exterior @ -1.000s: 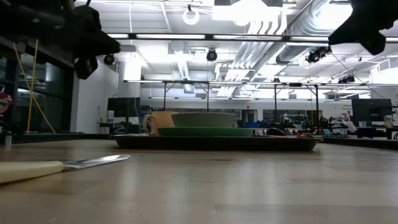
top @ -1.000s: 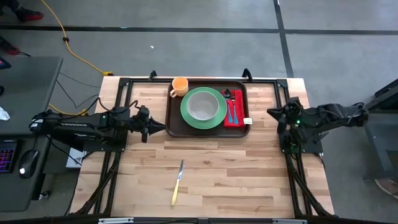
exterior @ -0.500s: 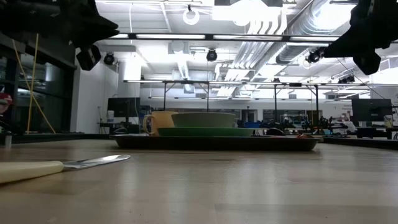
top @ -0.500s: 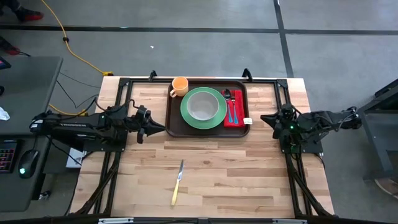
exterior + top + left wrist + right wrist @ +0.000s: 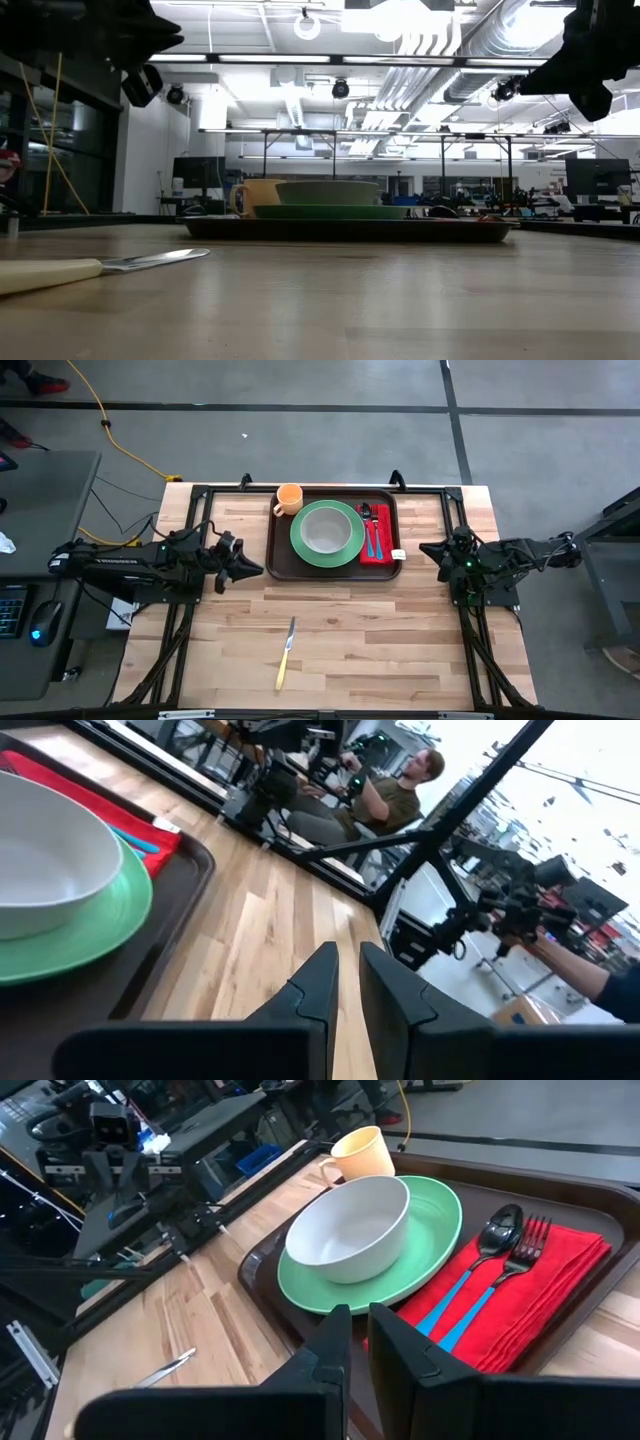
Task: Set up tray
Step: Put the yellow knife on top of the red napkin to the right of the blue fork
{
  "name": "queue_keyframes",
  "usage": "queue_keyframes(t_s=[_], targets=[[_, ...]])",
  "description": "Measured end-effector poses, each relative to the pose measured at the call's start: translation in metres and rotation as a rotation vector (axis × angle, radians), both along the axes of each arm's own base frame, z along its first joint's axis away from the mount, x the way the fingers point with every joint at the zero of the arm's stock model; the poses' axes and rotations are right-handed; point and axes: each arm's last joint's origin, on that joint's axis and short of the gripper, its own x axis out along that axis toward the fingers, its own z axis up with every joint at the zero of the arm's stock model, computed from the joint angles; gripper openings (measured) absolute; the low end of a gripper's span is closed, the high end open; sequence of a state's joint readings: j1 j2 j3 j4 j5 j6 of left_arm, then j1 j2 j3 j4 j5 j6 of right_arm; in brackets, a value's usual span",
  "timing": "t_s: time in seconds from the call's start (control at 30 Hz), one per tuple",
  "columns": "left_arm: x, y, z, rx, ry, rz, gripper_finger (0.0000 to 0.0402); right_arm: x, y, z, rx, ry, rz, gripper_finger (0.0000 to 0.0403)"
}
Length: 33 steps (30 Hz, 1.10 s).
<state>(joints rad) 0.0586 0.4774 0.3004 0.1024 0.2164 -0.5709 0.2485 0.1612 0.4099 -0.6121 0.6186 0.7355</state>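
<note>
The dark brown tray (image 5: 335, 532) lies at the far middle of the table. It carries a green plate (image 5: 327, 533) with a white bowl (image 5: 350, 1230), a yellow mug (image 5: 289, 498) at its far-left corner, and a red napkin (image 5: 376, 535) bearing a blue-handled spoon (image 5: 495, 1240) and fork (image 5: 525, 1245). A yellow-handled knife (image 5: 286, 652) lies flat on the wood nearer the front. My left gripper (image 5: 257, 568) hovers partly open just left of the tray. My right gripper (image 5: 424, 548) hovers shut just right of it. Neither touches anything.
The black frame rails (image 5: 200, 495) run along the table's left, right and far sides. Bare wood (image 5: 380, 640) spreads between the tray and the near edge, broken only by the knife. A person (image 5: 400, 790) sits beyond the table's right side.
My left gripper has drawn back slightly from the tray toward the table's left edge and risen a little. My right arm has lowered its posture, and its gripper has shifted slightly toward the tray, then stayed still. The things on the table have not moved.
</note>
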Motion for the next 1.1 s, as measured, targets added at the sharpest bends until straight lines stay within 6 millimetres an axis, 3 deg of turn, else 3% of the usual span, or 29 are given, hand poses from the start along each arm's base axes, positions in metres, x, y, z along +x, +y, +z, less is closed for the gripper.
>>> queue_keyframes(t_s=[0.57,1.1], targets=[[-0.0002,-0.0011,0.0001,-0.002,-0.001,-0.039,0.0076,0.0027,0.0002,0.0088,-0.037,-0.074,-0.003,0.0016],[-0.0006,-0.0019,-0.0078,-0.096,0.097,-0.056,0.0076,0.0008,-0.0011,0.0038,-0.081,-0.010,-0.028,0.0016]])
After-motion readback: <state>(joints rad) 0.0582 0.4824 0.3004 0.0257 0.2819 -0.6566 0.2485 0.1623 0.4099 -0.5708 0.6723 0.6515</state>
